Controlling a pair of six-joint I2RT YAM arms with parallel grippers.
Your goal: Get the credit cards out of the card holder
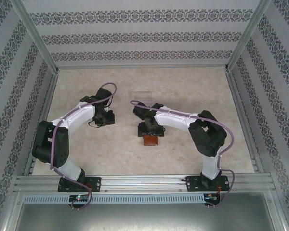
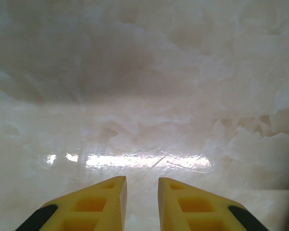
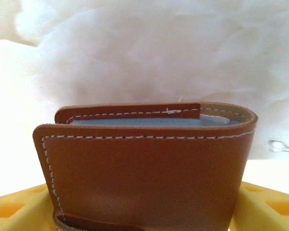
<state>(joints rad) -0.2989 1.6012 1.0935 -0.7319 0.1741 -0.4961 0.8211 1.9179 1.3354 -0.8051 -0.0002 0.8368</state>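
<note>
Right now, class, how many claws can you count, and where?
2. The left claw hangs over marble tabletop; the right claw has the brown leather card holder between its fingers.

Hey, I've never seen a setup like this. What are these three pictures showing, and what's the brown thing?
These are two small robot arms bolted at the near edge of a table. The overhead picture looks down from behind them: left arm on the left, right arm on the right. The other two come from a camera on each wrist, so the yellow wedges are that arm's jaws. The left jaws stand slightly apart over bare table, holding nothing. The right jaws sit against both sides of a folded brown wallet, apparently gripping it.
</note>
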